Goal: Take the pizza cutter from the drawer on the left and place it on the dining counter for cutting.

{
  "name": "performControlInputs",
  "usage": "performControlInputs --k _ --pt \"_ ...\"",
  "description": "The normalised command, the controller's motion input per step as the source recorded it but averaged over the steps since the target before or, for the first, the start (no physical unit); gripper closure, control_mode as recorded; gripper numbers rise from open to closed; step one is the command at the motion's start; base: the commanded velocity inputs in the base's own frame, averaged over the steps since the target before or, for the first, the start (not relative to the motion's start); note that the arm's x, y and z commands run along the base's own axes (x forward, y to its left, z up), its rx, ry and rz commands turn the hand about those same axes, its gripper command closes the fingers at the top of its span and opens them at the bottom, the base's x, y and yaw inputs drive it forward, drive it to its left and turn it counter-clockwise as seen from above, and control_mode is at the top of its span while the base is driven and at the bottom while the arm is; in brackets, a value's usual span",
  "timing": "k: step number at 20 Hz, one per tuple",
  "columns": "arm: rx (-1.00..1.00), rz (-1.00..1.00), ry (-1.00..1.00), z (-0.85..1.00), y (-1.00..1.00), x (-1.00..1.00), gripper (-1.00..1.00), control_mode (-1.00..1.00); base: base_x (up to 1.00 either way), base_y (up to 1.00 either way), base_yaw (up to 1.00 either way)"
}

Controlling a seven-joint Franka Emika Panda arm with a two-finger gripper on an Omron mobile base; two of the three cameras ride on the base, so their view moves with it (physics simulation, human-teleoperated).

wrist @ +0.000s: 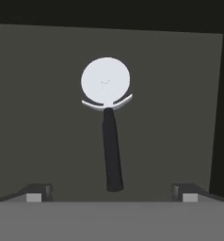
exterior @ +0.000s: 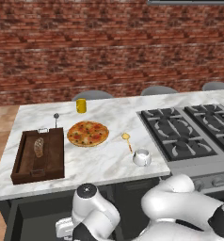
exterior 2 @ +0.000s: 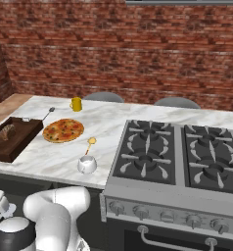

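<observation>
The pizza cutter [wrist: 108,123] (black handle, pale wheel) lies flat inside the open drawer [wrist: 38,117].

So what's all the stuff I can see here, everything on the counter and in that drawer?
pizza cutter: one, black handle, pale wheel, lying in the open drawer.
pizza: one, on the dining counter.
wooden tray: one, brown, counter's left end, holding a bread loaf.
yellow cup: one, behind the pizza.
spatula: one, yellow-headed, right of the pizza.
white cup: one, near the spatula.
grey utensil: one, beside the tray.
gas cooktop: one, black, right.
fingers: two, dark, apart over the handle.
</observation>
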Motion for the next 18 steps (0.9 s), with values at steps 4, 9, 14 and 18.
performControlInputs --k 4,9,14,18 --pt "0.0 0.0 0.0 -0.2 0.0 0.06 -1.0 -1.0 0.0 0.0 0.0" --pt "0.0 0.0 0.0 -0.2 0.0 0.0 -1.0 -1.0 0.0 0.0 0.0" --pt "0.0 0.0 0.03 -0.26 0.01 0.0 -1.0 -1.0 0.0 0.0 0.0" --pt "0.0 0.0 0.04 -0.29 0.05 0.0 -1.0 -1.0 0.0 0.0 0.0"
